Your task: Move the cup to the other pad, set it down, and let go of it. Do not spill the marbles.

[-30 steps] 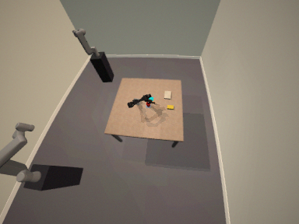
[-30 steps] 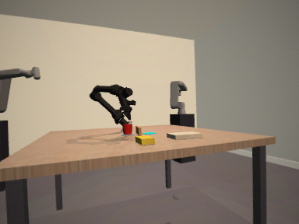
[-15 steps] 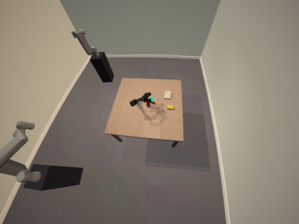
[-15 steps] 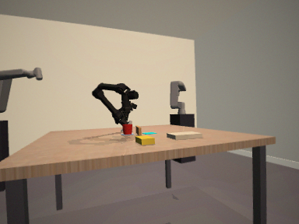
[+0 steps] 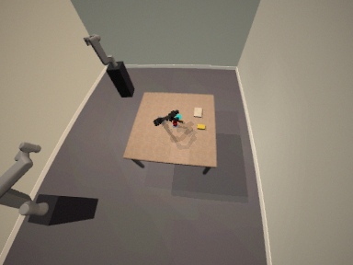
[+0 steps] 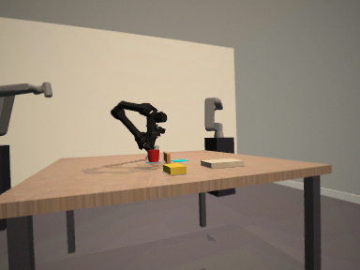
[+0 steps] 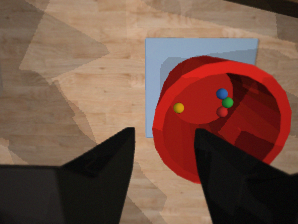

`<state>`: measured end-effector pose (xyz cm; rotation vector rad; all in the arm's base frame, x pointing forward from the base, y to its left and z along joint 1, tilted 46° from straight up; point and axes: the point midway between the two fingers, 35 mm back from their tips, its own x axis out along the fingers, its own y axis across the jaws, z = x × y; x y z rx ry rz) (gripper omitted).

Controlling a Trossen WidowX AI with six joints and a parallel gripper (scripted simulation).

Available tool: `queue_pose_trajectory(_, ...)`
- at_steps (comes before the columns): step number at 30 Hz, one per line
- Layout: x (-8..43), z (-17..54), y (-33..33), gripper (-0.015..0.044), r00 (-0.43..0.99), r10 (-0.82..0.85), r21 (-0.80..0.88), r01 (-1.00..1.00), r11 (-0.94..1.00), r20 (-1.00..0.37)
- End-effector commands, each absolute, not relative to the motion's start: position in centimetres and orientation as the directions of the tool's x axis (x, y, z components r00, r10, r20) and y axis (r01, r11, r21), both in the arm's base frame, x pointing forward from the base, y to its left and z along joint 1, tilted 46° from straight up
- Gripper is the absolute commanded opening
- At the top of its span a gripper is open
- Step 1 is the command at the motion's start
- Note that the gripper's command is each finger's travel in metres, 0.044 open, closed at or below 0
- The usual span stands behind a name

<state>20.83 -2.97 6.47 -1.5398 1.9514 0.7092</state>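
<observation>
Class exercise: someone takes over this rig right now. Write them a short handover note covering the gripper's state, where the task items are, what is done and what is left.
Gripper: partly open, holding nothing, hovering above the red cup with one finger over its rim.
Cup: upright on the pale blue pad, roughly centred on it. Four marbles inside: yellow, blue, green, red. None spilled.
Other pad: the cyan one, beyond a small wooden block.
Done: approach only.
Left: grasp the cup, carry it level to the cyan pad, set it down, release.
</observation>
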Motion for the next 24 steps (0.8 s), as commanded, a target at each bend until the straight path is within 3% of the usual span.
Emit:
queue_pose_trajectory(1,20.8,5.9,-3.5,0.0148,-0.190,-0.690,0.070,-0.978,0.199,-0.698)
queue_pose_trajectory(24,19.9,3.4,-6.1,0.0148,-0.191,-0.692,0.069,-0.977,0.200,-0.696)
